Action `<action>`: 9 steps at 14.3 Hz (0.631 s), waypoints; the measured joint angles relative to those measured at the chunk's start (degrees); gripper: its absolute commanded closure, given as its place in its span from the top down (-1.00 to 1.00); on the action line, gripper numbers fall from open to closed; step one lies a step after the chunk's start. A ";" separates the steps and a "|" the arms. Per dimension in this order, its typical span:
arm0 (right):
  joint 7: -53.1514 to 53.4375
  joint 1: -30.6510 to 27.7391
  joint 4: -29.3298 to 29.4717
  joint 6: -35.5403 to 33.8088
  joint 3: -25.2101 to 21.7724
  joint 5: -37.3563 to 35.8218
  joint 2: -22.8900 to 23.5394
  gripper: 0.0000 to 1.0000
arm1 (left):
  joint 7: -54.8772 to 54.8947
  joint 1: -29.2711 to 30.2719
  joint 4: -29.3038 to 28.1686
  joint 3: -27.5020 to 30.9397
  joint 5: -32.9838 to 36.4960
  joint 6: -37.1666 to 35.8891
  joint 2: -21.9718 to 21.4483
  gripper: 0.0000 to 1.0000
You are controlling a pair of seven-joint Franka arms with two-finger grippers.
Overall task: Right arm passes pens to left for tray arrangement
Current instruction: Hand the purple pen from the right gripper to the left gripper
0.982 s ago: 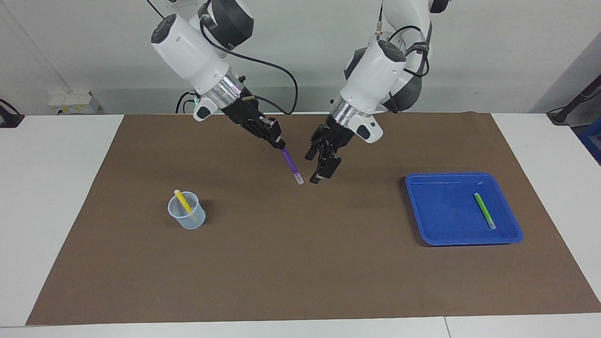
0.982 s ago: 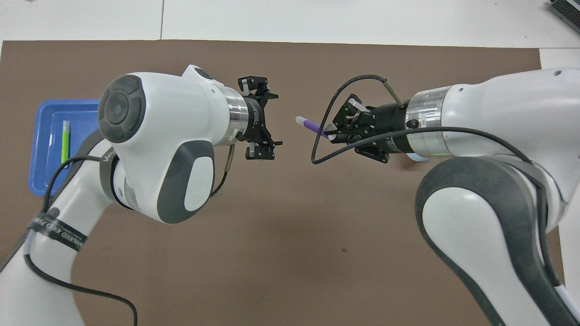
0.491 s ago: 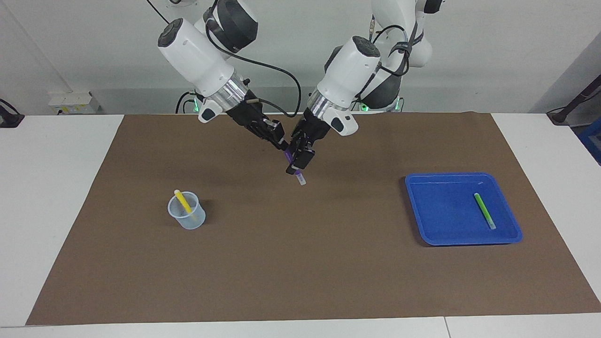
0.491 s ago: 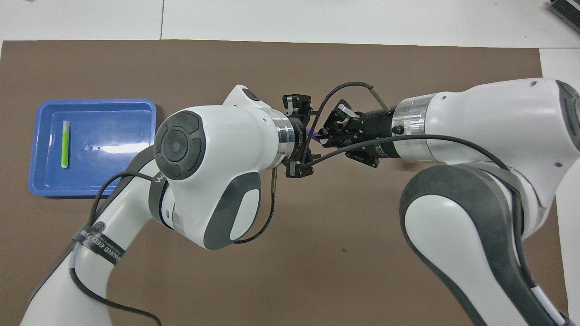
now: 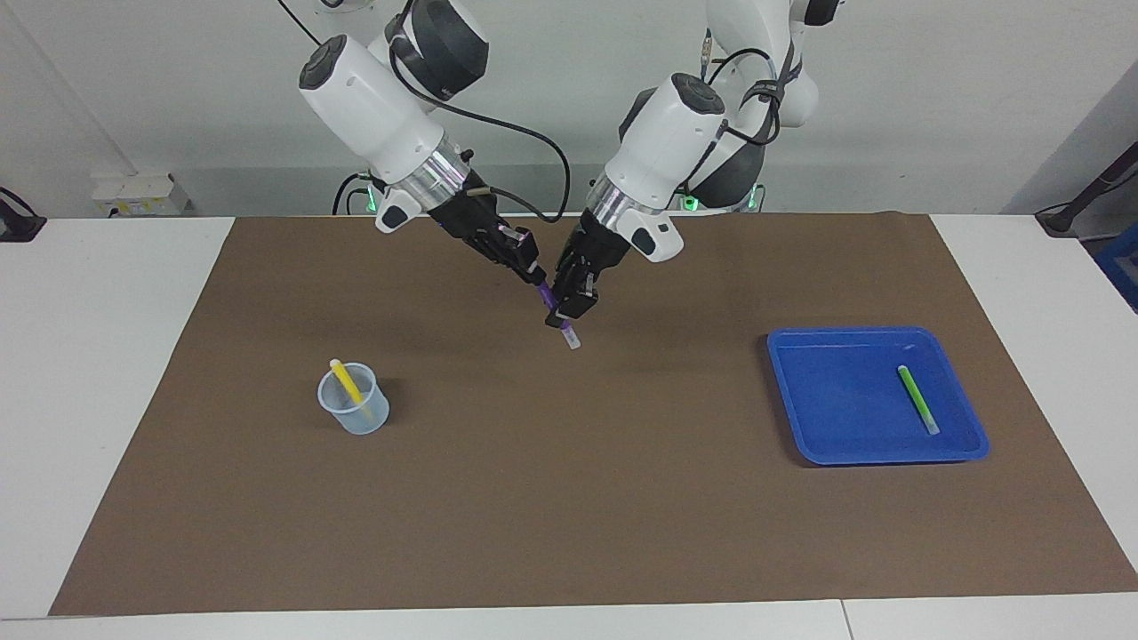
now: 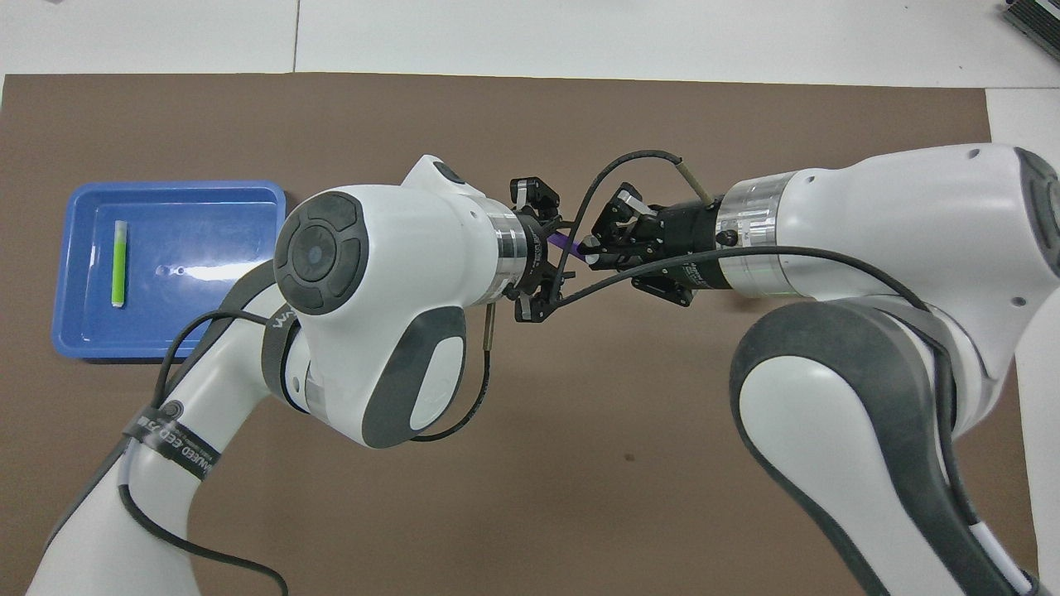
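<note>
Over the middle of the brown mat, the purple pen (image 5: 566, 335) hangs slanted with its pale end down. My right gripper (image 5: 536, 274) is shut on its upper end. My left gripper (image 5: 567, 311) is closing its fingers on the pen's lower half, just above the pale tip. From overhead only a short purple stretch of the pen (image 6: 567, 242) shows between the left gripper (image 6: 546, 248) and the right gripper (image 6: 592, 248). The green pen (image 5: 917, 399) lies in the blue tray (image 5: 827, 400) toward the left arm's end. The yellow pen (image 5: 344, 380) stands in a clear cup (image 5: 357, 416).
The brown mat (image 5: 569, 516) covers most of the white table. The tray (image 6: 207, 240) with the green pen (image 6: 119, 263) shows in the overhead view, where the right arm hides the cup. A black cable loops from the right wrist near both grippers.
My left arm swung in from the tray's side to the purple pen and its fingers are closing around the pen's lower half. The right gripper kept hold and barely moved.
</note>
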 measured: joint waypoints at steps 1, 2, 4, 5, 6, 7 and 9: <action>0.00 -0.03 -0.01 0.58 -0.06 0.00 0.01 -0.79 | 0.23 -0.02 -0.01 -0.06 0.00 -0.39 -0.01 -1.00; 0.00 -0.02 -0.01 0.58 -0.05 0.01 0.02 -0.79 | 0.23 -0.01 -0.01 -0.05 0.00 -0.40 -0.01 -1.00; 0.00 -0.02 -0.03 0.58 -0.06 0.01 0.01 -0.79 | 0.25 -0.01 -0.01 -0.05 0.00 -0.42 -0.01 -1.00; 0.00 -0.02 -0.03 0.59 -0.06 0.01 0.01 -0.78 | 0.27 -0.01 -0.01 -0.05 0.00 -0.42 -0.01 -1.00; 0.00 -0.02 -0.03 0.59 -0.05 0.01 0.01 -0.71 | 0.27 -0.01 0.00 -0.05 0.00 -0.42 -0.01 -1.00; 0.00 -0.01 -0.03 0.59 -0.05 0.01 0.01 -0.25 | 0.27 -0.01 0.00 -0.05 0.00 -0.43 -0.01 -1.00; -0.09 -0.02 -0.05 0.59 -0.06 0.01 0.02 0.39 | 0.31 -0.01 0.04 -0.04 0.01 -0.43 -0.01 -1.00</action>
